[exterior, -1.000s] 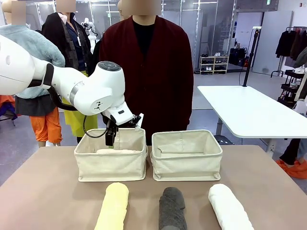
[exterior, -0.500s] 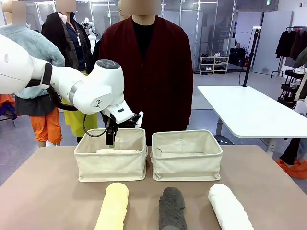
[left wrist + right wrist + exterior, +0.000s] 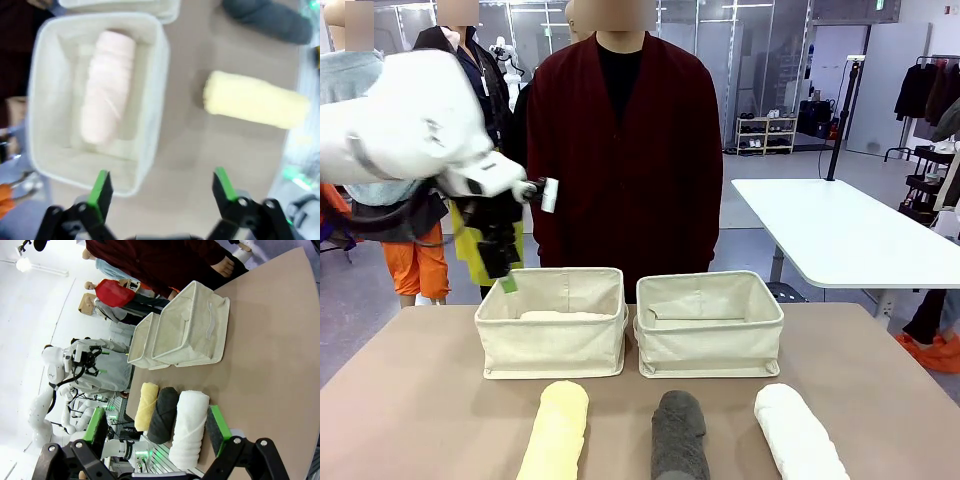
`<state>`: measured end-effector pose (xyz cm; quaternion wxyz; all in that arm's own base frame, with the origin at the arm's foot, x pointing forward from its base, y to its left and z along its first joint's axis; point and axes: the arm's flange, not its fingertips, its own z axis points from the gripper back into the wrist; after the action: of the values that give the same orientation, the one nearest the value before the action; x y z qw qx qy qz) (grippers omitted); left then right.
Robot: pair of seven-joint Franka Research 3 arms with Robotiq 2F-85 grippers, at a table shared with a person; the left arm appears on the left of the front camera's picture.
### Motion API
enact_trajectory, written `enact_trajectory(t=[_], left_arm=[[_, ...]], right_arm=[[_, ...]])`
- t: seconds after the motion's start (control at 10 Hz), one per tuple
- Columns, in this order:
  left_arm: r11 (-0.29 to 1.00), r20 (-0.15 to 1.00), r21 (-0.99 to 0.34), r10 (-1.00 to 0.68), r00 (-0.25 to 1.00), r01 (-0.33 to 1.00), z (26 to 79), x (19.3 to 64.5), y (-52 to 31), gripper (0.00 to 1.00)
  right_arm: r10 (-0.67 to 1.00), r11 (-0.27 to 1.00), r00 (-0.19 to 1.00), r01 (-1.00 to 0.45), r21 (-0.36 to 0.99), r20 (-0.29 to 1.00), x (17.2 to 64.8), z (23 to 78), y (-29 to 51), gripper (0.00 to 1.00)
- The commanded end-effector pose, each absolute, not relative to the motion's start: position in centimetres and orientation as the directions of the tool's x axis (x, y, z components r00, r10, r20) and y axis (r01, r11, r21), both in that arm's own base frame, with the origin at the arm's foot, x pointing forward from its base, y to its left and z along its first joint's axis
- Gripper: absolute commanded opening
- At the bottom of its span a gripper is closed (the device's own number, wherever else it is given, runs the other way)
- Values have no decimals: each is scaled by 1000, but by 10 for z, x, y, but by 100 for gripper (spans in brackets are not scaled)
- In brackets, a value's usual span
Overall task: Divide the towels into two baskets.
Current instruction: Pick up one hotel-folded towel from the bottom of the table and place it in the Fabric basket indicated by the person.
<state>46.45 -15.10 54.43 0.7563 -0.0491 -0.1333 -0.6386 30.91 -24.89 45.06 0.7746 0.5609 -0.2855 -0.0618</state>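
Left hand [image 3: 506, 278] is wide and empty, just off the left rim of the left basket [image 3: 550, 345]. Cream-white towel [image 3: 107, 95] lies lengthwise inside, fitted to the bin. Right basket [image 3: 710, 345] shows no towel. Yellow towel [image 3: 555, 430], grey towel [image 3: 680, 435] and white towel [image 3: 798, 430] are lined up on the worktop [image 3: 420, 400] near the robot's edge, probably staged for easy picks. Right hand [image 3: 157, 422] is wide and empty off to the right of the row.

Versus a second ago: left hand was down at the left basket, now lifted and swung left. Towels unmoved.

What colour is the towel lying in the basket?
Cream-white towel, best seen in the left wrist view.
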Motion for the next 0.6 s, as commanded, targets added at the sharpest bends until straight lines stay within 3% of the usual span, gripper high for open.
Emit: enact_trajectory(t=[0.0,0.3,0.5], left_arm=[[263,417,-65,-869,266,963,535,440,-100,100],[344,555,-309,-692,462,887,522,389,-9,100],[392,645,-455,-475,599,800,494,365,65,100]], right_arm=[[-416,360,826,-234,903,380,307,453,-248,100],[-416,360,826,-234,903,380,307,453,-248,100],[-416,360,826,-234,903,380,307,453,-248,100]])
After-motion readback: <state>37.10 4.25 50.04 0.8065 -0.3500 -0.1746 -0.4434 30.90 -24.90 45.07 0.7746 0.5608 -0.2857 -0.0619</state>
